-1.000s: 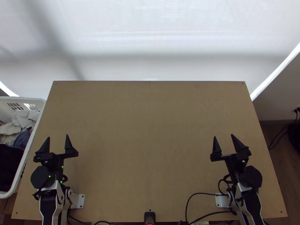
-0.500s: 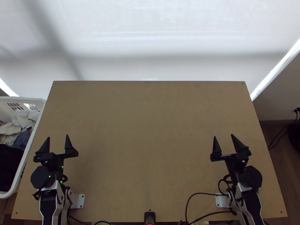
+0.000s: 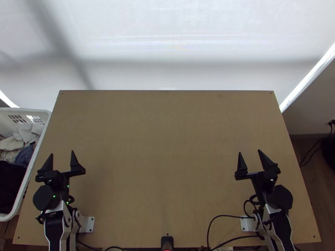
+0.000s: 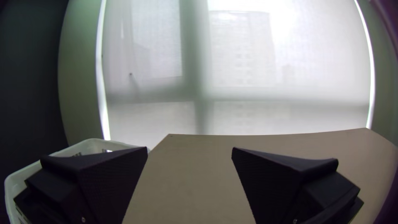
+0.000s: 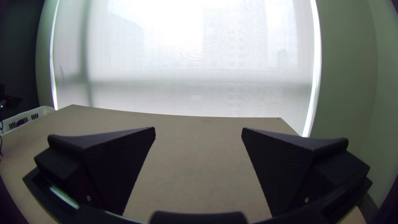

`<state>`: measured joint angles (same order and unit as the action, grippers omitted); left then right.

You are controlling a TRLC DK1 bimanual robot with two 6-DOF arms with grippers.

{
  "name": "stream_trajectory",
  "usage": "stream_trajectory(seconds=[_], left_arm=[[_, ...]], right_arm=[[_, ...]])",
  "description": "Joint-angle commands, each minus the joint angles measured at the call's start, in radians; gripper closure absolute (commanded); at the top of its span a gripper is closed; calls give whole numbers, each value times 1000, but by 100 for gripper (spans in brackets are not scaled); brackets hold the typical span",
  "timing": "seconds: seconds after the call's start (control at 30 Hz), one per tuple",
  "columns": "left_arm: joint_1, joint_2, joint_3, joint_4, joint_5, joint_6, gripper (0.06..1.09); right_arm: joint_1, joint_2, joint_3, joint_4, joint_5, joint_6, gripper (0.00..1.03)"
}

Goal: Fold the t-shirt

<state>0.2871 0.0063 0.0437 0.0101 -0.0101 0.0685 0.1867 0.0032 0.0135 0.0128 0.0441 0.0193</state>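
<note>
Black left gripper [image 3: 62, 153] and black right gripper [image 3: 249, 152] spread wide, grasping nothing, at near side. Pale and dark cloths [image 3: 11, 143] bunched in white plastic basket [image 3: 39, 111], far left; which is t-shirt, cannot tell.

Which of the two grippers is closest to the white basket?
The left gripper. It sits over the side of the table that borders the white basket; the right gripper is over toward the opposite side.

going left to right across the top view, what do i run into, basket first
White basket → open left gripper → small black fixture at the bottom edge → open right gripper
</note>
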Motion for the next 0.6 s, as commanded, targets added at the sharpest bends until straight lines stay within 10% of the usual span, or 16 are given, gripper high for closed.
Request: stream_trajectory(seconds=[0.0, 0.57], left_arm=[[92, -6, -41, -18, 2, 63, 10], [192, 172, 351, -137, -195, 60, 10]], right_arm=[[-6, -6, -6, -19, 10, 16, 5], [-4, -6, -6, -19, 10, 16, 5]])
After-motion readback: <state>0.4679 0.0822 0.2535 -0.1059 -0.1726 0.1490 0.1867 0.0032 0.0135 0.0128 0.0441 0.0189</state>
